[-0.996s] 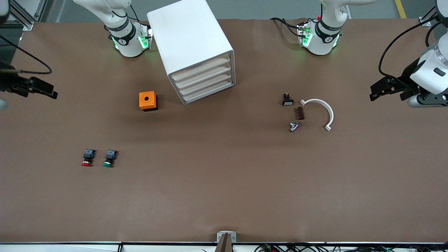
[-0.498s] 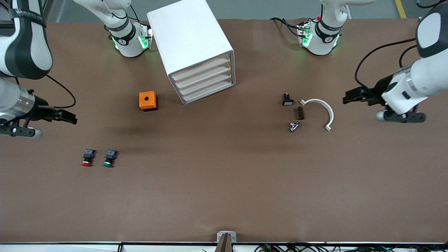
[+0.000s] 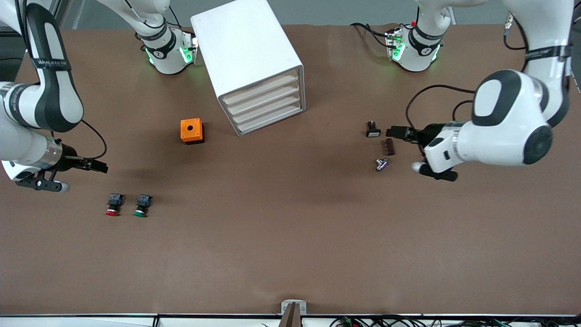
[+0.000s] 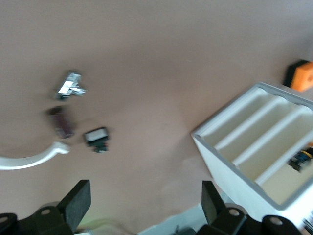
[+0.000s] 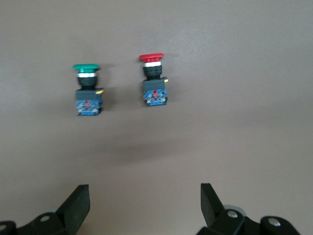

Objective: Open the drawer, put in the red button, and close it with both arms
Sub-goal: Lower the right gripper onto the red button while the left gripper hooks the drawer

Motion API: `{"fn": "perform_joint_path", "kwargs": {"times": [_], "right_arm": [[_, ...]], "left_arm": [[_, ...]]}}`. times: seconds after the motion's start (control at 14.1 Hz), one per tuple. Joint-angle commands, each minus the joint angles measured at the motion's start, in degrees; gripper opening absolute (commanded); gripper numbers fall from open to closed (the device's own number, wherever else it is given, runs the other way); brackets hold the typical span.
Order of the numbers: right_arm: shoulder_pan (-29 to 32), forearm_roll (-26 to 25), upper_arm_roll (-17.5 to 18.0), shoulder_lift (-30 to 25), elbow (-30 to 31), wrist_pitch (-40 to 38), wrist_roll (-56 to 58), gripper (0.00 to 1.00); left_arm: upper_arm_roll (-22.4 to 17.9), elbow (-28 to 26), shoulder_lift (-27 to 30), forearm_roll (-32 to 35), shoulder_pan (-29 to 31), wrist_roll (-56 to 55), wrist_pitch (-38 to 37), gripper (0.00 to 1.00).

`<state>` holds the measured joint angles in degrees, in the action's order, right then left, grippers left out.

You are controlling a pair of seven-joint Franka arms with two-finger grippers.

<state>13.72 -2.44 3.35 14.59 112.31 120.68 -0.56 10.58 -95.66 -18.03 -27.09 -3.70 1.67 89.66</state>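
Note:
The red button (image 3: 113, 205) lies on the table toward the right arm's end, beside a like green-capped button (image 3: 142, 205). Both show in the right wrist view, the red button (image 5: 154, 83) and the green button (image 5: 87, 90). My right gripper (image 3: 97, 166) is open and empty, over the bare table a little short of the two buttons; it also shows in the right wrist view (image 5: 145, 205). The white drawer cabinet (image 3: 254, 68) stands at the back with its drawers (image 3: 265, 106) pushed in. My left gripper (image 3: 397, 132) is open and empty over the small parts; it also shows in the left wrist view (image 4: 145, 205).
An orange box with a hole (image 3: 192, 131) stands beside the cabinet, toward the right arm's end. A black switch (image 3: 373, 129), a brown piece (image 3: 389, 146) and a metal part (image 3: 381, 164) lie under the left gripper. A white curved piece (image 4: 29, 157) shows in the left wrist view.
Both arms have swung in from the table's ends. The right gripper has come closer to the two buttons. The left gripper has moved over the white curved piece to the small parts.

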Motion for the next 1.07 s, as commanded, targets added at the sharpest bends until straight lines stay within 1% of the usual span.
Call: {"fn": "perform_joint_path", "kwargs": {"times": [0.0, 0.14, 0.36, 0.43, 0.57, 0.71, 0.85, 1.0], "right_arm": [[2.0, -1.0, 1.0, 3.8, -0.2, 3.6, 2.2, 1.00], [2.0, -0.9, 1.0, 7.3, -0.5, 6.8, 1.9, 1.00], [2.1, -1.0, 1.0, 12.4, -1.7, 12.6, 1.9, 1.00], [2.0, -1.0, 1.0, 14.1, -2.9, 13.1, 1.9, 1.00], [1.7, -1.1, 1.0, 16.7, -4.7, 13.4, 1.7, 1.00], [1.7, -1.0, 1.0, 18.3, -5.5, 14.1, 1.5, 1.00], [1.6, -1.3, 0.9, 19.8, -6.7, 15.0, 1.6, 1.00], [1.6, -1.3, 0.9, 21.3, -8.3, 14.9, 1.6, 1.00]], "left_arm": [[1.2, 1.2, -3.6, -4.6, 0.2, 5.3, -0.6, 1.00], [1.4, 1.0, -6.0, -9.6, -0.2, 8.3, -0.5, 1.00], [2.8, 0.9, -8.2, -13.6, -1.4, 11.0, 0.0, 1.00], [3.7, 0.9, -9.4, -14.9, -2.3, 11.7, 0.0, 1.00], [5.5, 0.9, -12.4, -19.7, -3.0, 12.7, 0.1, 1.00], [6.5, 1.0, -14.7, -22.1, -4.2, 16.0, 0.9, 1.00], [6.7, 0.9, -17.0, -25.6, -5.9, 19.8, 1.0, 1.00], [6.7, 0.2, -18.4, -28.4, -6.8, 24.0, 2.8, 1.00]]}}
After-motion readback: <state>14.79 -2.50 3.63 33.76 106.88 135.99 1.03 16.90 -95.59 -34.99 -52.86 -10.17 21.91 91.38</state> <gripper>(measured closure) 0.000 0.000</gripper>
